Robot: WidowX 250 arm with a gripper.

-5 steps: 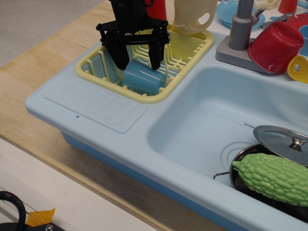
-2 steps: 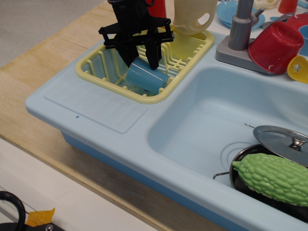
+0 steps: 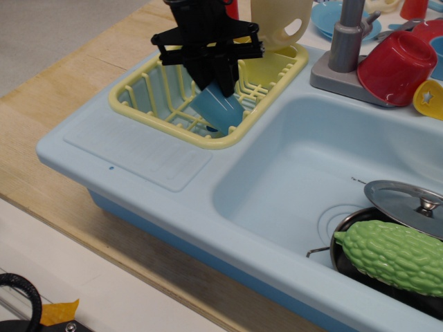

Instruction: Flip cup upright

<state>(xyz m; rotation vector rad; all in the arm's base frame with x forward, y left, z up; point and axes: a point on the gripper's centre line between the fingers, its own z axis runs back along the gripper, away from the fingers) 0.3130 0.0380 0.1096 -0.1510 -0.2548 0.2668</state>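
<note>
The light blue cup (image 3: 220, 110) is in the yellow dish rack (image 3: 142, 107), tilted, with its lower end near the rack's front right corner. My black gripper (image 3: 217, 84) reaches down from above and is shut on the cup's upper end, holding it lifted at a slant. The fingers hide the top part of the cup.
A cream jug (image 3: 280, 22) stands at the rack's back right. A grey tap (image 3: 344, 41) and a red cup (image 3: 396, 67) are to the right. The blue sink basin (image 3: 291, 180) holds a pan with a green gourd (image 3: 394, 256) and a steel lid (image 3: 408, 204).
The gripper has closed on the cup, turned and moved right. The cup has gone from lying on its side to tilted, with one end raised.
</note>
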